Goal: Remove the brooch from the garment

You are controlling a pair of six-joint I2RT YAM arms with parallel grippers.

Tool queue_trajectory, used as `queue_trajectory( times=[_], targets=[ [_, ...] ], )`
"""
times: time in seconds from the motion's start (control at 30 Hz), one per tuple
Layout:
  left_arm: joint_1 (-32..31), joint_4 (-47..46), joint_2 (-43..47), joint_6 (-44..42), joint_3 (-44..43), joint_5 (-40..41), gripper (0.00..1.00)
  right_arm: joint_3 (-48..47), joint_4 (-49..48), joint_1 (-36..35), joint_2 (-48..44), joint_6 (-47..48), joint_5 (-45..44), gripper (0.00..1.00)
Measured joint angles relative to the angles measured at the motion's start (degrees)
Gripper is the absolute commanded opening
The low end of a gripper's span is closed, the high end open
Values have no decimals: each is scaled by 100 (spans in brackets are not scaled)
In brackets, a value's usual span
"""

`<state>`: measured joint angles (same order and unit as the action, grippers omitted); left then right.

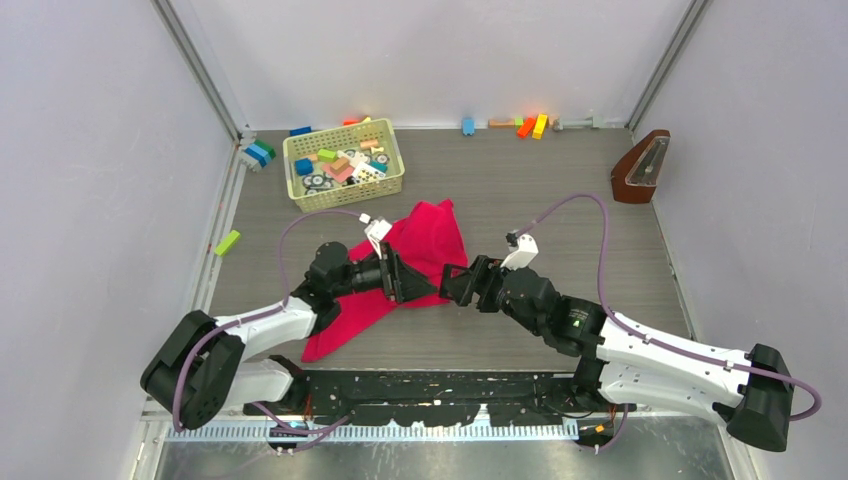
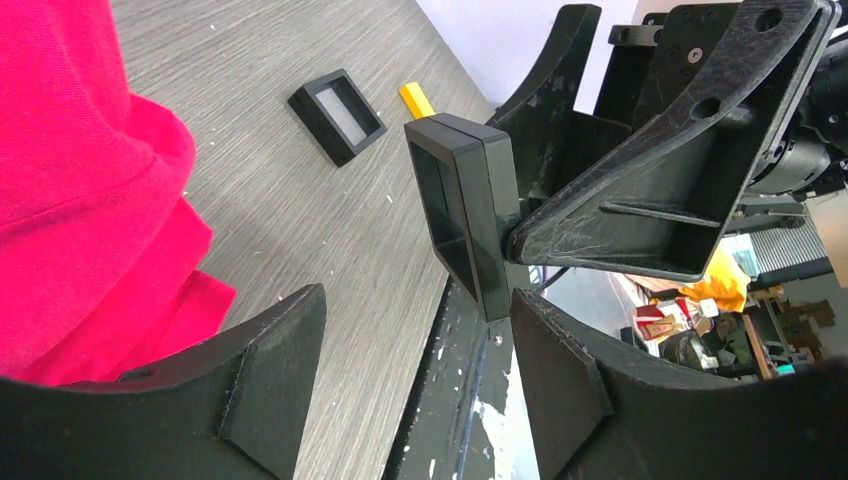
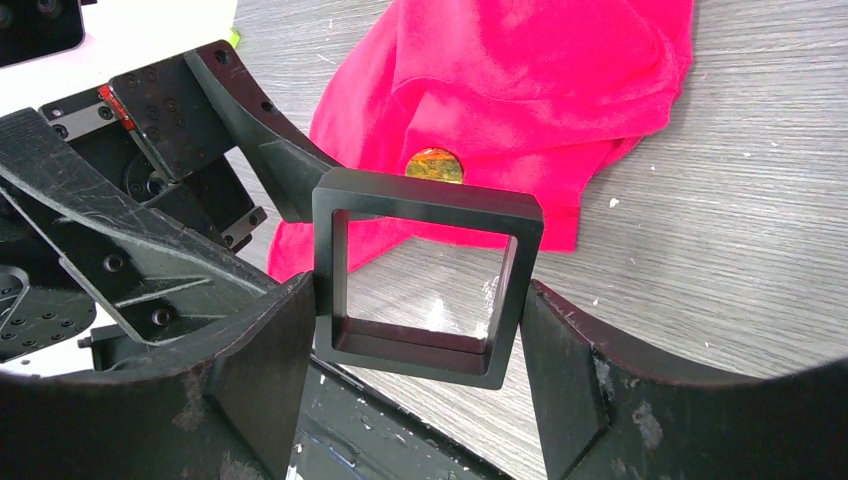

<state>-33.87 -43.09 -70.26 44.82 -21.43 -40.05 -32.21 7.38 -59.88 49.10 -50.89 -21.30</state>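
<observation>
My right claw point(image 3: 418, 300) is clamped across a black square tray point(image 3: 430, 200), one pad on each side wall, holding it upright above the table point(image 3: 740, 230). My left claw point(image 2: 415, 305) faces it from the left with its jaws spread and nothing pinched between them. One fingertip sits right at the tray's lower corner, and I cannot tell whether it touches. The brooch point(image 3: 434, 166) is on the garment point(image 3: 520, 80), close to the cloth's near-right edge and just beyond the tray's top rim as the right wrist camera sees it. The cloth lies bunched in the middle of the table and trails off toward the near left.

My main worry is how crowded it is. The two claws are almost nose to nose, so a careless reach for the brooch could knock the tray askew or bump finger against finger. If I pull on the brooch with nothing pinning the fabric, I judge the whole cloth would lift and drag with it.

The tray rim cuts off the brooch's lower edge, and I cannot see its fastening. It does not show in the overhead or left wrist views. A second tray point(image 2: 338, 116) lies flat on the table, well apart.
</observation>
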Motion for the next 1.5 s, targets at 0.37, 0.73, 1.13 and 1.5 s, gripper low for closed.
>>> queue_trajectory(
  times=[0.37, 0.73, 1.13, 1.5],
  targets=[
    [-103, -42, -199, 0, -98, -166, 63, 63, -155, 4, 7, -22, 114, 48],
    [-129, 155, -352, -90, -258, -151, 52, 256, -179, 11, -179, -39, 114, 45],
    [-131, 748, -354, -387, -363, 129, 54, 404, -203, 11, -616, -151, 66, 44],
    [-133, 190, -275, -175, -321, -111, 78, 404, -140, 11, -328, -179, -15, 42]
  ],
)
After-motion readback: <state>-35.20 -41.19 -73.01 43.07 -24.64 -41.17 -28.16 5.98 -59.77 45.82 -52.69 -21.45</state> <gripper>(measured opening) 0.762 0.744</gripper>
